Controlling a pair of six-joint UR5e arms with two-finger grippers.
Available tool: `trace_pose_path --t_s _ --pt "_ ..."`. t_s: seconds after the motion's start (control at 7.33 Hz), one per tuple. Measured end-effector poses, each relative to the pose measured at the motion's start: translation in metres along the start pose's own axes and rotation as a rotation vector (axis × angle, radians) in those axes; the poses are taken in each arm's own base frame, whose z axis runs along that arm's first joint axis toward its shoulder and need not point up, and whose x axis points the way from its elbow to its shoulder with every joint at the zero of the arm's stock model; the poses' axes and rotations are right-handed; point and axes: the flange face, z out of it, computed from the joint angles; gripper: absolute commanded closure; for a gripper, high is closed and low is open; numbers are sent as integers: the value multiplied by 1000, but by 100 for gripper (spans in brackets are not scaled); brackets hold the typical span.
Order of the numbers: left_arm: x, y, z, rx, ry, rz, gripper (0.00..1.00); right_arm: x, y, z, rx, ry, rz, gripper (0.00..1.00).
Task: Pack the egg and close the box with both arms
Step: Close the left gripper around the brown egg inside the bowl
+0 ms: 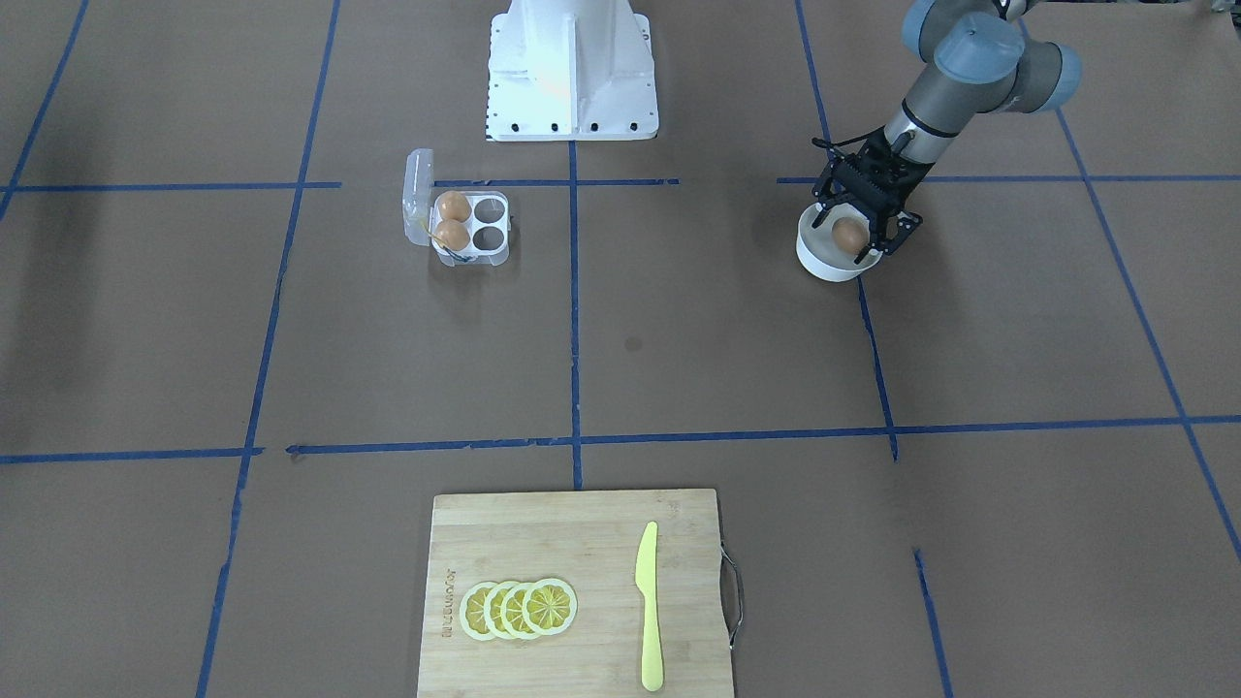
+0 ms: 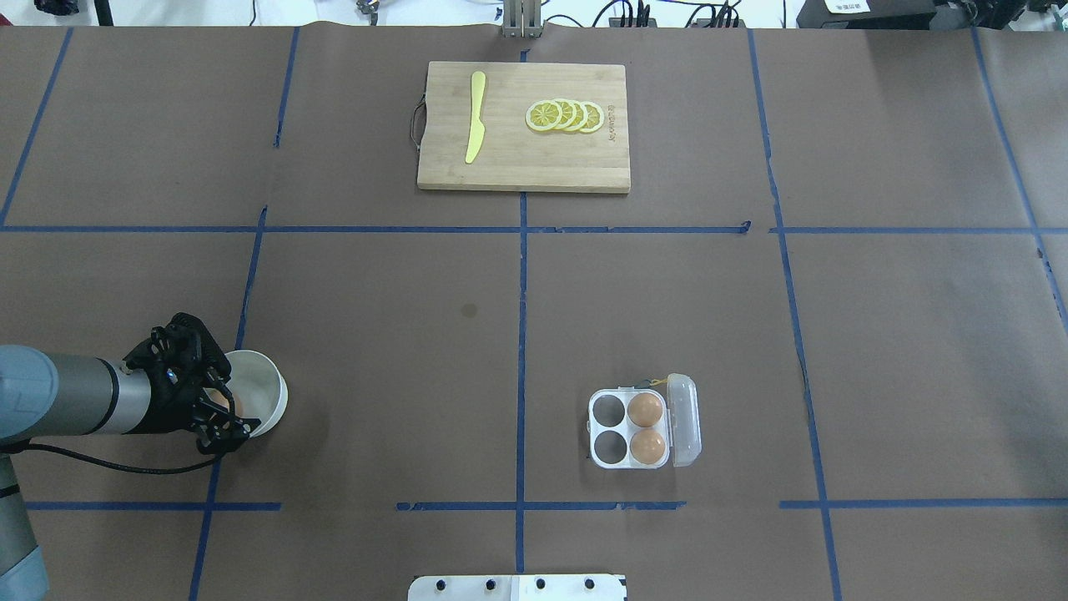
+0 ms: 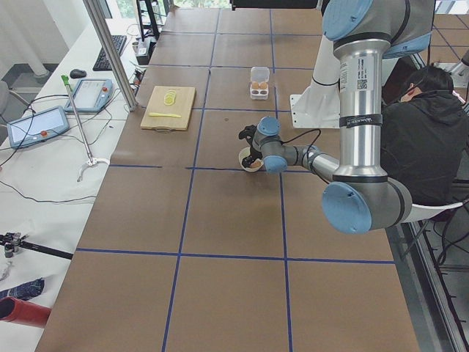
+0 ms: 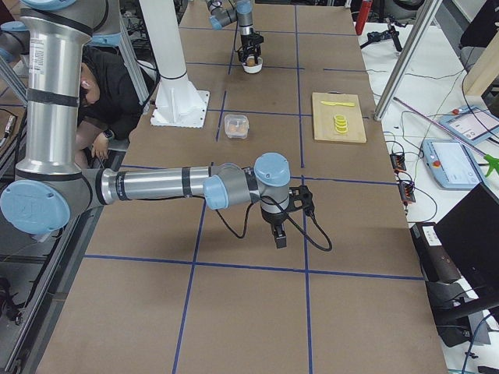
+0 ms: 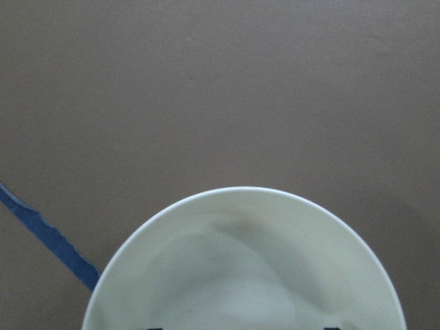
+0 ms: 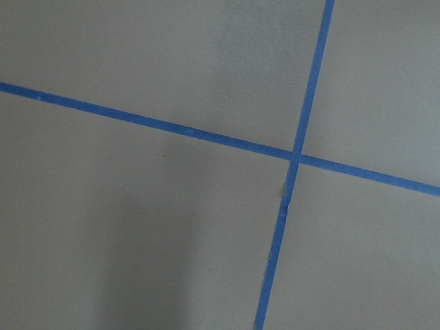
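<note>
pick-up step: the left gripper (image 1: 866,228) is down in the white bowl (image 1: 819,260), fingers either side of the egg (image 1: 849,235); whether they pinch it yet i cannot tell. the box (image 1: 502,225) lies open, well apart, two cells free. next comes a gentle lift and carry across

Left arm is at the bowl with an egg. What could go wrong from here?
1. The egg sits between the left gripper's jaws at the bowl; a loose hold could drop it on the long carry to the box.
2. Only two cells are free, beside two packed eggs; a misplaced egg could knock them.
</note>
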Motion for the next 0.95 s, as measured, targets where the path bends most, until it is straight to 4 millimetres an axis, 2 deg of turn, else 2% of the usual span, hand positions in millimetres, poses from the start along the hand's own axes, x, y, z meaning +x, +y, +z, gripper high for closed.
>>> trace_pose_path --t_s 0.14,0.27,0.68,0.82,0.95 --pt "0 1 1 -8 -17 16 18 1 1 1 -2 0 0 0" --pt "-2 1 2 -18 -36 27 25 1 2 1 -3 0 0 0" --pt "-4 0 1 -31 -54 35 85 1 2 1 -3 0 3 0" --pt "-4 -1 -1 -36 -58 33 100 1 2 1 -3 0 4 0" --pt "-4 -5 -6 -35 -62 31 100 1 2 1 -3 0 4 0"
